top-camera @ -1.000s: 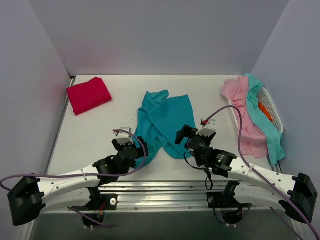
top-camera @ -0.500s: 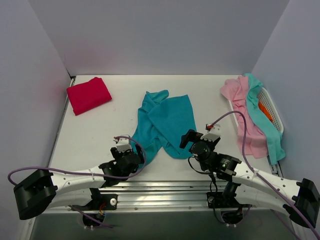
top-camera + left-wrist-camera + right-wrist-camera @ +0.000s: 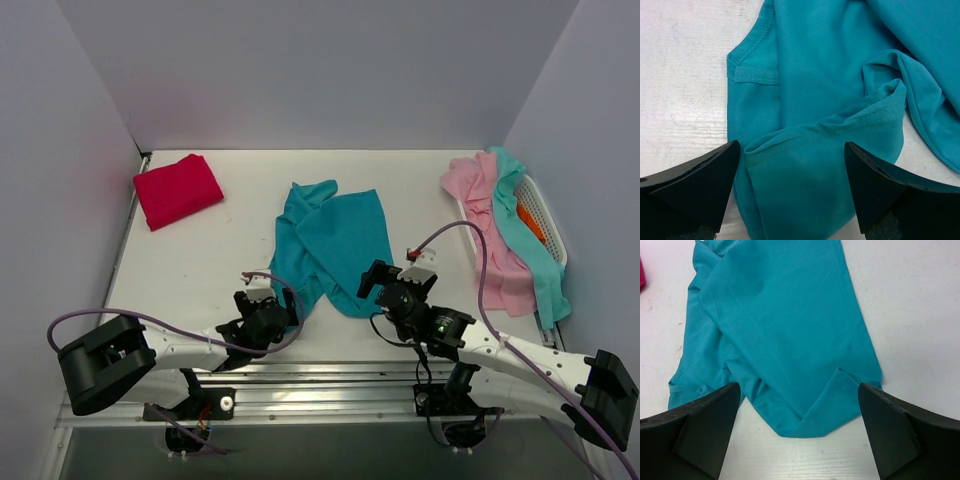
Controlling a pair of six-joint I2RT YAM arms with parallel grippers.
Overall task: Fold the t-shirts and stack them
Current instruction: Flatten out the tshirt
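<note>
A crumpled teal t-shirt (image 3: 330, 245) is spread on the bench (image 3: 200, 260); a folded red t-shirt (image 3: 178, 190) is laid left of it, a basket (image 3: 547, 218) right.

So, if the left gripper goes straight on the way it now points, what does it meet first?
Most likely the teal t-shirt: its rumpled near edge lies straight ahead of the open left gripper. How far off it is, I cannot tell.

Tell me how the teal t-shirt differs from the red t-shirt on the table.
The teal t-shirt is loose and rumpled, with overlapping layers; the red t-shirt is folded into a compact block. The teal t-shirt covers more of the table than the red t-shirt. The teal t-shirt lies mid-table, the red t-shirt at the far left corner. Both are plain and rest on the table.
</note>
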